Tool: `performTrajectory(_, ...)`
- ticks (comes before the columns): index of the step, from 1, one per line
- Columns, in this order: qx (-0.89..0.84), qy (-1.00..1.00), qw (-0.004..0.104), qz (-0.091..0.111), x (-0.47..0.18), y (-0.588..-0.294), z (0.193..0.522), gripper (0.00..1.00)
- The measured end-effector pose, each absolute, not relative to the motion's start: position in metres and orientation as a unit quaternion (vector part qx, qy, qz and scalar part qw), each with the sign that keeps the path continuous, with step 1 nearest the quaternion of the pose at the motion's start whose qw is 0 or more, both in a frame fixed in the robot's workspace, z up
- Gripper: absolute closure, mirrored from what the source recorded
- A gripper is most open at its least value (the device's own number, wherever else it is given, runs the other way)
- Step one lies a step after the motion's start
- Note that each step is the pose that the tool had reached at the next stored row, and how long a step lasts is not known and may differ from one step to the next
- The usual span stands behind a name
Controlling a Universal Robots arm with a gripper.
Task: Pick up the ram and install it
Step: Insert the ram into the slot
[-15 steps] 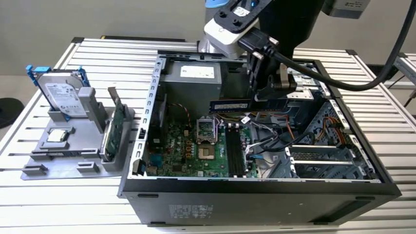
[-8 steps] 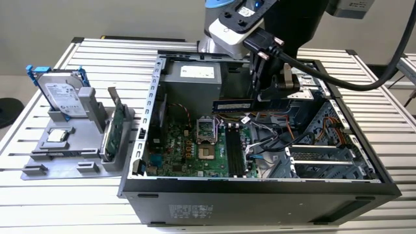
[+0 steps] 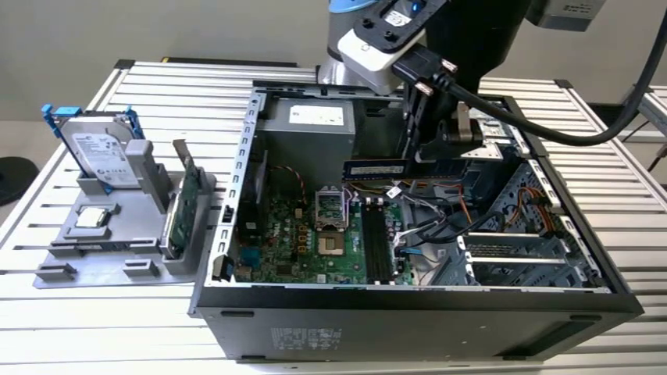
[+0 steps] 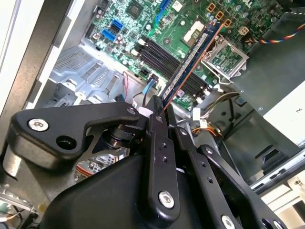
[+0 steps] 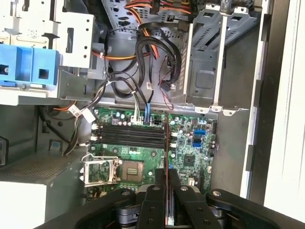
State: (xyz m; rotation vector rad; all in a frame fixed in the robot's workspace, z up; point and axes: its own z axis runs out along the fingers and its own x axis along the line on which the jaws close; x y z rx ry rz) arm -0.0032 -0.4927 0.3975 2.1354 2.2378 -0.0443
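Observation:
My gripper (image 3: pixel 419 162) is shut on the ram (image 3: pixel 376 168), a thin dark blue stick with a pale label. I hold it level in the air inside the open computer case (image 3: pixel 224 234), above the motherboard (image 3: pixel 297 238). In the second wrist view the ram (image 4: pixel 193 55) juts out from the gripper (image 4: pixel 162 109) toward the black memory slots (image 4: pixel 167 59). Seen edge-on in the first wrist view, the ram (image 5: pixel 167 148) crosses one end of the memory slots (image 5: pixel 128 133) at a right angle, just beyond the gripper (image 5: pixel 167 183). The stick is clear of the slots.
On a grey holder (image 3: pixel 62 258) at the exterior view's left stand a silver hard drive with blue rails (image 3: pixel 99 152) and an upright green card (image 3: pixel 183 215). Inside the case are the processor socket (image 3: pixel 328 207), loose cables (image 5: pixel 152 52), a power supply (image 3: pixel 312 125) and metal drive bays (image 3: pixel 521 254).

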Motion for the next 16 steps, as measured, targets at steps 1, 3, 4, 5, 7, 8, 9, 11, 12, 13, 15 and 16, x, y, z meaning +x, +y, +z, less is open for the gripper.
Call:
performTrajectory(1, 0.691, 0.722, 0.024, -0.014, -0.0031, -0.4927, 0.3975, 1.0)
performTrajectory(3, 0.698, 0.716, 0.024, -0.015, -0.0031, -0.4927, 0.3974, 1.0)
performTrajectory(4, 0.702, 0.712, 0.024, -0.015, -0.0031, -0.4927, 0.3974, 1.0)
performTrajectory(5, 0.706, 0.707, 0.024, -0.015, -0.0031, -0.4927, 0.3973, 1.0)
performTrajectory(7, 0.712, 0.702, 0.024, -0.015, -0.0031, -0.4927, 0.3973, 1.0)
performTrajectory(8, 0.713, 0.701, 0.024, -0.015, -0.0031, -0.4927, 0.3973, 1.0)
performTrajectory(9, 0.713, 0.7, 0.024, -0.015, -0.0031, -0.4927, 0.3973, 1.0)
performTrajectory(11, 0.713, 0.7, 0.024, -0.015, -0.0031, -0.4926, 0.3973, 1.0)
performTrajectory(12, 0.713, 0.7, 0.024, -0.015, -0.003, -0.4924, 0.3973, 1.0)
performTrajectory(13, 0.714, 0.7, 0.024, -0.015, -0.003, -0.4918, 0.3973, 1.0)
performTrajectory(15, 0.716, 0.698, 0.024, -0.015, -0.0031, -0.4902, 0.397, 1.0)
performTrajectory(16, 0.717, 0.696, 0.024, -0.015, -0.003, -0.4894, 0.3968, 1.0)
